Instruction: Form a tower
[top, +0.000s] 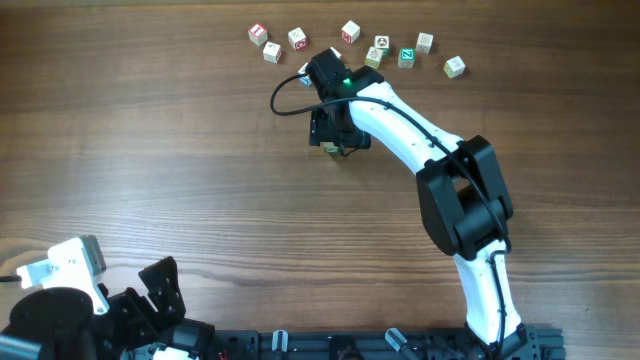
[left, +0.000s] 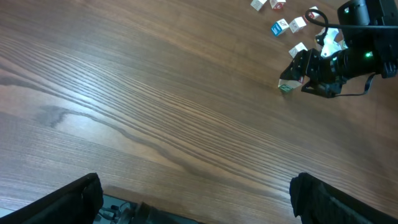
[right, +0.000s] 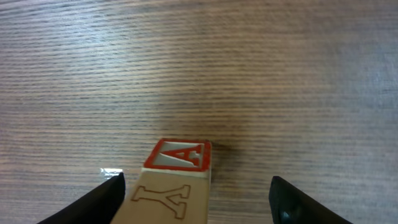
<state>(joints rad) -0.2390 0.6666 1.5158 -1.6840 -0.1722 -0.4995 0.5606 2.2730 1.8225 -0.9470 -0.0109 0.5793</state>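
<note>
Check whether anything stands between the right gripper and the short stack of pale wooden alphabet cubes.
Nothing visible does: the short stack of pale wooden alphabet cubes sits between the jaws of the open right gripper, with a gap on the right side only.

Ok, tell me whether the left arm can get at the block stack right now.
Probably not. The left gripper sits open, far from the stack, and the right gripper straddles it, jaws open, blocking access.

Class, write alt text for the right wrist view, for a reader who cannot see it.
The tower of pale alphabet cubes sits between the open fingers of the right gripper, an outlined Y nearest the camera and a red-framed A beyond it. Wood-grain table fills the rest.
</note>
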